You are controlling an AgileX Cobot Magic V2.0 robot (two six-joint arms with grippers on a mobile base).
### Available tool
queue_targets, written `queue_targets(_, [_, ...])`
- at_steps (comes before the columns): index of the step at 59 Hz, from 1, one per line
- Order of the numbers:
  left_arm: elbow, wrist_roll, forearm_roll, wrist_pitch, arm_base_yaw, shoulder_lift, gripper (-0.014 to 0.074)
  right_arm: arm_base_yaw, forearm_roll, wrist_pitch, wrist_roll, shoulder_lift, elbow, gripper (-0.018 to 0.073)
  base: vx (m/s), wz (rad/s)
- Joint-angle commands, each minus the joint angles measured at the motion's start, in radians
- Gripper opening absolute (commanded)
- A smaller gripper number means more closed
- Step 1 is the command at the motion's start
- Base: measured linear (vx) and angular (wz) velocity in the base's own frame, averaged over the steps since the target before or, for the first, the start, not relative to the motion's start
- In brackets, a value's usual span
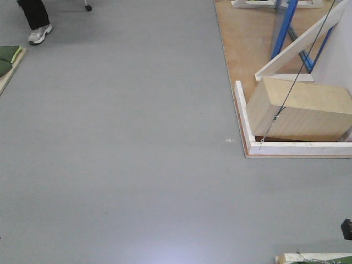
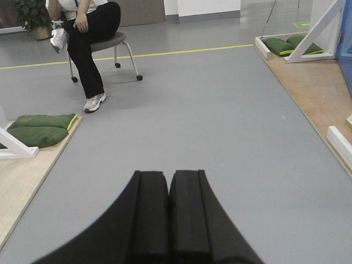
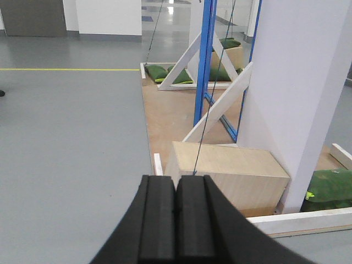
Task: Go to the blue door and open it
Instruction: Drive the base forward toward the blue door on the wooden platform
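Note:
The blue door (image 3: 205, 60) shows only as a thin bright-blue upright, seen edge-on, on the wooden platform ahead and to the right. Its handle and lock are hidden. It also shows in the front view (image 1: 285, 27) at the top right, and as a blue sliver in the left wrist view (image 2: 347, 55). My left gripper (image 2: 168, 173) is shut and empty above bare grey floor. My right gripper (image 3: 176, 179) is shut and empty, pointing towards the platform, well short of the door.
A pale wooden box (image 3: 225, 176) with a thin cord (image 3: 208, 104) lies on the platform (image 1: 247, 44) behind a white kerb (image 1: 245, 121). White braces (image 3: 220, 110) and a white wall panel (image 3: 297, 82) flank the door. A seated person (image 2: 88, 33) and green cushions (image 2: 38, 129) are on the left.

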Motion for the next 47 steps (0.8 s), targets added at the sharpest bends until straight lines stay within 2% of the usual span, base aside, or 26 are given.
queue_targets(1, [0.006,-0.003,-0.008,-0.085,-0.008,-0.019,0.007,0.001,-0.008,-0.081,-0.011,-0.021,0.02,0.0002,0.27,0.04])
queue_targets(47, [0.006,-0.003,-0.008,-0.085,-0.008,-0.018,0.007,0.002,-0.008,-0.081,-0.011,-0.02,0.02,0.0002,0.33,0.08])
